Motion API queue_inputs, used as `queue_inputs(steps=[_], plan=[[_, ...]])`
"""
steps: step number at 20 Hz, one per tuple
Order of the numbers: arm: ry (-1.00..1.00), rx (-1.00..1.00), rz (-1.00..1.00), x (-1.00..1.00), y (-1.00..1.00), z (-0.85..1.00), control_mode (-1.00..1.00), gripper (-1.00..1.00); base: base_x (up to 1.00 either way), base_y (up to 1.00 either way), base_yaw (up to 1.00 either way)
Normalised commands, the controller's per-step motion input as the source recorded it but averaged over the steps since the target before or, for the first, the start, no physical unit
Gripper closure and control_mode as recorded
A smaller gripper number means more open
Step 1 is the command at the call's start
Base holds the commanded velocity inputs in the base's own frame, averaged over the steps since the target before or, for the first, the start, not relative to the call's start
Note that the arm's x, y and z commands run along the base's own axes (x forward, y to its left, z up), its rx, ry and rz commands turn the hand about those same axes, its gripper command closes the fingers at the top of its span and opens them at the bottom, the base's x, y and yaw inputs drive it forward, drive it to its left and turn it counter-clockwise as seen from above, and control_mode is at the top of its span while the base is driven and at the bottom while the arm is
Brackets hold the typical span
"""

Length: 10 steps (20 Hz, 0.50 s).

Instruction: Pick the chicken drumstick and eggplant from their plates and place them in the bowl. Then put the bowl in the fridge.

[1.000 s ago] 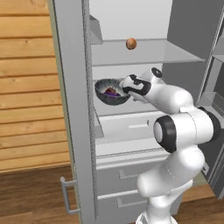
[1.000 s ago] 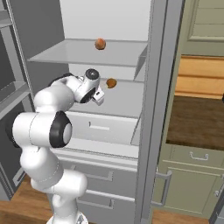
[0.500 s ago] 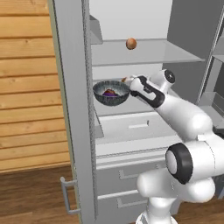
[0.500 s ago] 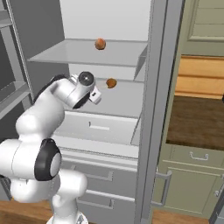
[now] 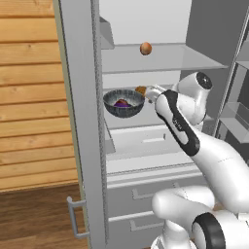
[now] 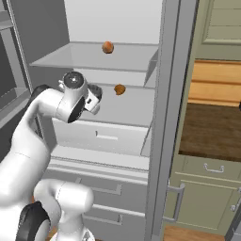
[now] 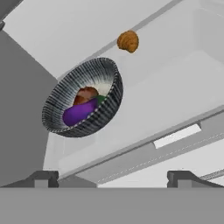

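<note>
Here we see the bowl (image 5: 124, 103) sitting on a clear shelf (image 5: 160, 116) inside the open fridge (image 5: 80, 121), toward the shelf's left end in the left base view. In the hand view the bowl (image 7: 83, 98) appears tilted by the camera's roll, and inside it we can make out the eggplant (image 7: 79, 112), purple and glossy, with the chicken drumstick (image 7: 85, 94) lying against it, reddish-brown; a speck of green shows beside them.

Our pincer (image 5: 151, 93) stands just to the right of the bowl's rim, apart from it, and its two fingertips (image 7: 43, 178) are spread wide in the hand view with nothing between them. From the right base view we see the pincer (image 6: 96, 96) at the end of the white arm, level with the same shelf.

A small brown croissant-like item (image 7: 128, 41) lies on that shelf behind the bowl and a little to the side, and we see it too in the right base view (image 6: 119, 89). On the shelf above rests a round orange-tan ball (image 5: 145, 48). Below the bowl's shelf runs a pale drawer front (image 6: 103, 136).
</note>
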Motion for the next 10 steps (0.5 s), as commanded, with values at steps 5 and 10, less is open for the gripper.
queue_inputs(steps=[5,10], plan=[[0.11,-0.27,0.05,-1.00,0.00,-0.02,-1.00,-1.00,0.00,0.00,0.00],[0.01,-0.26,0.06,-1.00,-0.02,-0.03,-1.00,-1.00,0.00,0.00,0.00]])
